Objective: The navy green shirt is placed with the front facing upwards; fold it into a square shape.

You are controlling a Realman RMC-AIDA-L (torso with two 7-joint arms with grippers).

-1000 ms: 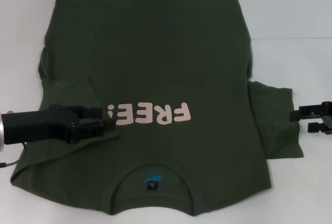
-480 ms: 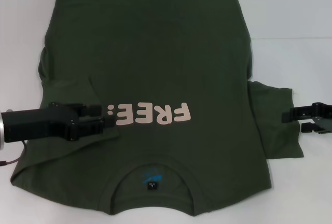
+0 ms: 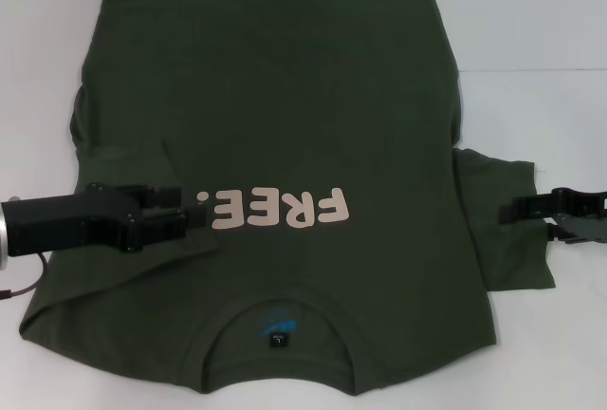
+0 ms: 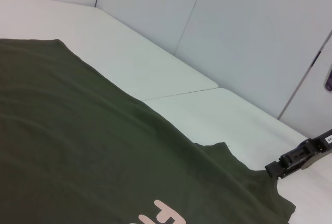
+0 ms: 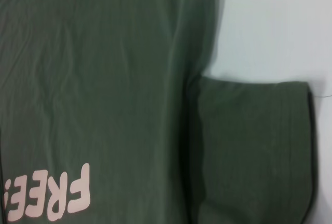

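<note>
Head view shows 1 dark olive-green cotton T-shirt [image 3: 275, 125] with pale pink "FREE!" lettering [image 3: 273, 209] lying flat on the white table [image 3: 531, 21], collar nearest the robot. 2 grippers are in sight: the left gripper [image 3: 194, 217], jaws part open above the folded-in sleeve; the right gripper [image 3: 520, 209], above the other sleeve's edge, its jaws apart.

Shirt [image 3: 275, 116] covers most of the table [image 3: 531, 11], top edge to bottom of the head view. Bare strips of table run down the far left and the right, widest at upper right. Left gripper [image 3: 194, 215] and its arm hang above the folded left sleeve, blocking the lower-left approach. Right gripper [image 3: 517, 209] reaches over the right sleeve's outer edge [image 3: 542, 239], blocking mid-right. Shirt's centre and upper half unobstructed.
</note>
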